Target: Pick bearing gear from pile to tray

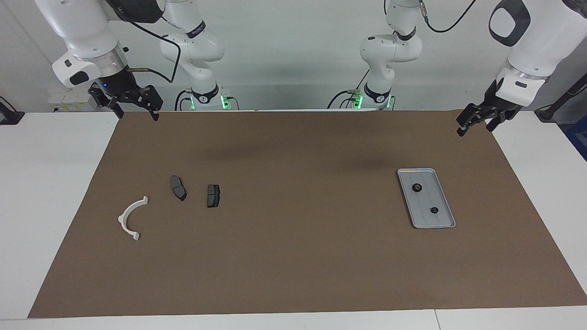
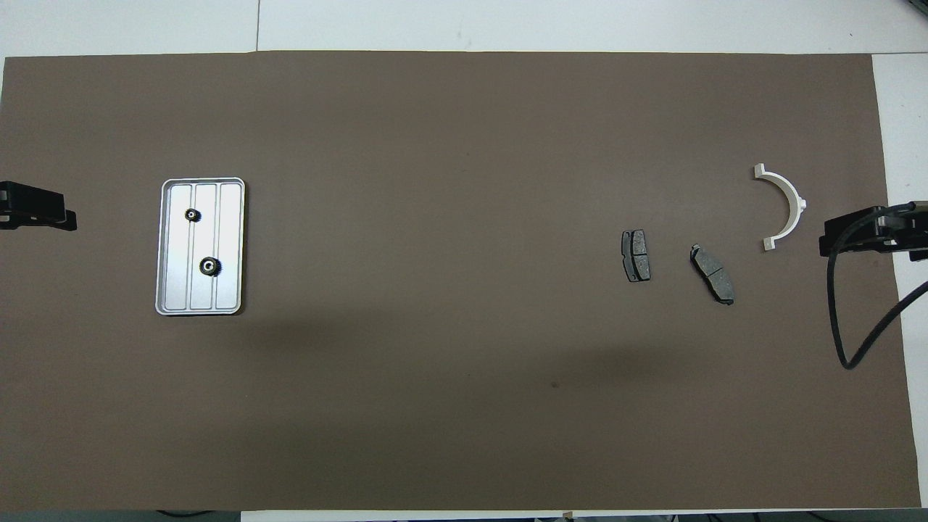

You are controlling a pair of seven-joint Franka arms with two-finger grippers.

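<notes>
1. Broadly, a brown mat [image 1: 302,215] covers most of the white table [image 1: 41,183].
2. Up at the mat's corner on the right arm's end hangs the right end effector [image 1: 135,114], over the mat edge, its two fingers set apart and nothing between them.
3. At the left arm's end the left end effector [image 1: 474,124] hangs over the mat's corner, clear of the tray; seen slantwise, its fingers look spread and seem to hold nothing.
4. Toward the left arm's end lies the silver tray [image 2: 167,246], flat on the mat, its ribbed floor running lengthwise.
5. Toward the right arm's end lies the white arc piece [image 2: 789,203], farther from the robots than the pads.
6. Two dark grey brake pads [image 2: 636,255] lie side by side, apart from each other, near the arc.
7. Two small black gears [image 2: 209,267] sit in the tray, apart, one nearer to the robots than the other.
</notes>
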